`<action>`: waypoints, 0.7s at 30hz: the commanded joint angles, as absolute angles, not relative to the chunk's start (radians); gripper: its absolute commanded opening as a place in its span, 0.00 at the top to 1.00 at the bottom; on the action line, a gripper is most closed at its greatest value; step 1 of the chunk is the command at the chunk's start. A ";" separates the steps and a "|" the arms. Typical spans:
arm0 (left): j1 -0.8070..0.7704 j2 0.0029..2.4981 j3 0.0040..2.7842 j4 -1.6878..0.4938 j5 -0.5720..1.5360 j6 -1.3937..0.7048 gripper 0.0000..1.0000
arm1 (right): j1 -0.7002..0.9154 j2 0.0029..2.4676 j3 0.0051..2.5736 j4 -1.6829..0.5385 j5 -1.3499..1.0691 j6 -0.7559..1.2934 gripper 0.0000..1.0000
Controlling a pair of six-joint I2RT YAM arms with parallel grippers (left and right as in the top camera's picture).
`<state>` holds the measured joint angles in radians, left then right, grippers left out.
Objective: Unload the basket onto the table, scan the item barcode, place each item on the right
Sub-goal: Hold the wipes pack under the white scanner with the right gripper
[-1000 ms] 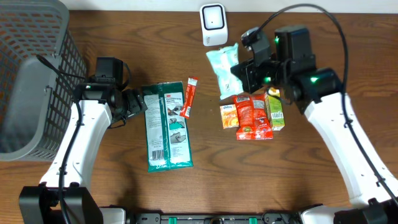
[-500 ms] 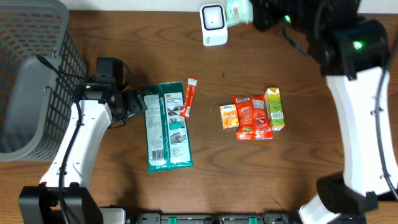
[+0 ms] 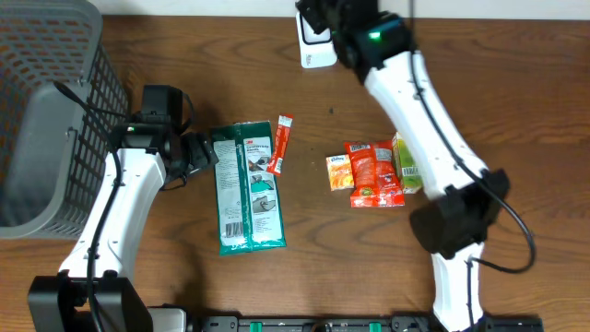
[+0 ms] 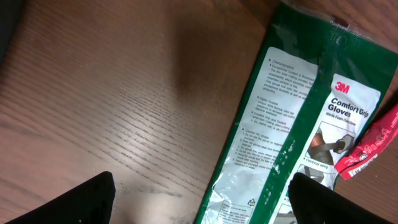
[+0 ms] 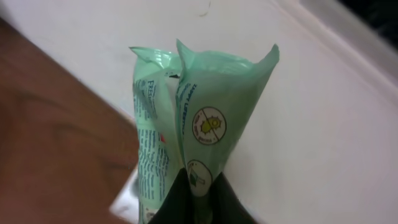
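Overhead view: two arms work over a brown wooden tabletop (image 3: 166, 277). The right arm (image 3: 419, 101) reaches diagonally to the far edge, where its wrist covers the upper part of a white scanner (image 3: 319, 57). The right jaws are clamped together on one edge of a pale green packet (image 5: 202, 118). The right wrist view shows the packet rising from the jaws, printed text and two round symbols facing the camera, with a white surface behind it and brown wood at left. From overhead the arm hides the packet. The left arm (image 3: 120, 198) lies at the left side. The left jaws stand wide apart, holding nothing, at the upper left corner of a green-and-white glove pack (image 3: 247, 189) lying flat. A red stick sachet (image 3: 279, 145) overlaps the pack's upper right edge with its lower end. Right of centre lie a small tissue pack (image 3: 339, 173), orange snack packets (image 3: 373, 175) and a green carton (image 3: 407, 166), close together. A grey mesh basket (image 3: 41, 120) occupies the left end.
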<state>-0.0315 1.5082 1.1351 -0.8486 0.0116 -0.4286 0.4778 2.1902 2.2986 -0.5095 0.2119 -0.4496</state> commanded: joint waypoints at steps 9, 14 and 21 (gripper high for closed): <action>-0.029 1.507 1.143 -0.852 -0.001 -0.419 0.10 | 0.517 2.421 2.308 -0.196 0.445 -0.942 0.99; -0.029 1.507 1.143 -0.852 -0.001 -0.419 0.10 | 0.529 2.524 2.308 -0.045 0.528 -1.114 0.99; -0.029 1.507 1.143 -0.852 -0.001 -0.419 0.10 | 0.538 2.629 2.308 0.123 0.572 -1.327 0.99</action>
